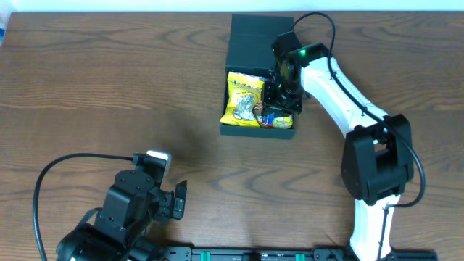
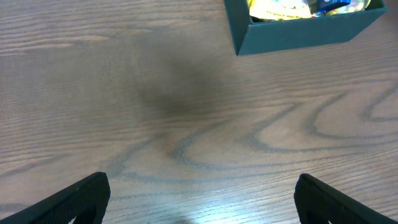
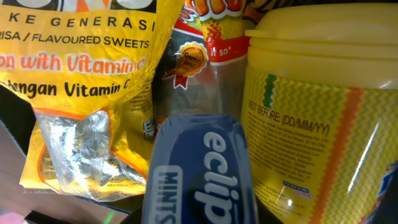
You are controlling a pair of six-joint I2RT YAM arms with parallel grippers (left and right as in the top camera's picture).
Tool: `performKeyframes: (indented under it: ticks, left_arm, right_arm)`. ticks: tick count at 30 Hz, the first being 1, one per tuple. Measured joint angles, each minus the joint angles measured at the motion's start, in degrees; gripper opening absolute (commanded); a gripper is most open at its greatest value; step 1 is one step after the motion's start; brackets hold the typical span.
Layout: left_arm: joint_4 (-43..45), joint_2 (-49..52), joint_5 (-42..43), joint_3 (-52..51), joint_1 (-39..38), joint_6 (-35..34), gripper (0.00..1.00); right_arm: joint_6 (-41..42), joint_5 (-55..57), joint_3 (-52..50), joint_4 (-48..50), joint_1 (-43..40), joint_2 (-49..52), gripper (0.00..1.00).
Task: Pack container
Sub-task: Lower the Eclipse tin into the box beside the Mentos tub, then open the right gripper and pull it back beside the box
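Observation:
The dark teal container point(image 1: 257, 133) sits at the table's far middle with its flap lid point(image 1: 250, 40) laid open behind it. Inside lie a yellow sweets bag point(image 1: 243, 98), a yellow tub point(image 3: 317, 106), a red-orange packet point(image 3: 199, 56) and a blue mints tin point(image 3: 202, 168). My right gripper point(image 1: 279, 101) reaches down into the container's right half, and the mints tin fills the view right at its jaws. Its fingers are hidden, so a hold on the tin cannot be made out. My left gripper point(image 1: 177, 199) rests open near the front edge, over bare wood, with nothing between its fingers.
The container's front wall point(image 2: 298, 37) shows at the top right of the left wrist view, well away from the left gripper point(image 2: 202, 199). A black cable point(image 1: 51, 174) loops by the left arm's base. The white right arm point(image 1: 341, 87) spans the right side.

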Motion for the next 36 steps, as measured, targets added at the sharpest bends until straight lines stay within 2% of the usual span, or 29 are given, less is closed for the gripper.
performKeyframes:
  ticks: [3, 11, 14, 17, 19, 22, 26, 28, 33, 36]
  left_arm:
    - [0.0, 0.0, 0.0, 0.0, 0.0, 0.0, 0.96]
    - [0.0, 0.0, 0.0, 0.0, 0.0, 0.0, 0.96]
    - [0.0, 0.0, 0.0, 0.0, 0.0, 0.0, 0.96]
    - [0.0, 0.0, 0.0, 0.0, 0.0, 0.0, 0.96]
    - [0.0, 0.0, 0.0, 0.0, 0.0, 0.0, 0.96]
    - [0.0, 0.0, 0.0, 0.0, 0.0, 0.0, 0.96]
    - [0.0, 0.0, 0.0, 0.0, 0.0, 0.0, 0.96]
    - [0.0, 0.0, 0.0, 0.0, 0.0, 0.0, 0.96]
    - [0.0, 0.0, 0.0, 0.0, 0.0, 0.0, 0.96]
    - [0.0, 0.0, 0.0, 0.0, 0.0, 0.0, 0.96]
  right_arm:
    - [0.4, -0.5, 0.0, 0.2, 0.0, 0.0, 0.43]
    - [0.5, -0.9, 0.2, 0.2, 0.2, 0.0, 0.4]
    - [0.5, -0.9, 0.2, 0.1, 0.2, 0.0, 0.46]
    - [0.4, -1.5, 0.2, 0.2, 0.2, -0.4, 0.59]
    - [0.2, -1.2, 0.2, 0.3, 0.3, -1.5, 0.64]
    - [-1.2, 1.6, 0.2, 0.2, 0.3, -5.9, 0.72]
    - [-3.3, 7.8, 0.2, -0.1, 0.5, -16.7, 0.92]
    - [-3.8, 11.2, 0.3, -1.1, 1.4, -21.7, 0.97]
    - [-4.3, 19.9, -0.9, -4.3, 7.1, -32.3, 0.99]
    - [-2.3, 25.3, -7.6, -3.9, 11.7, -38.6, 0.99]
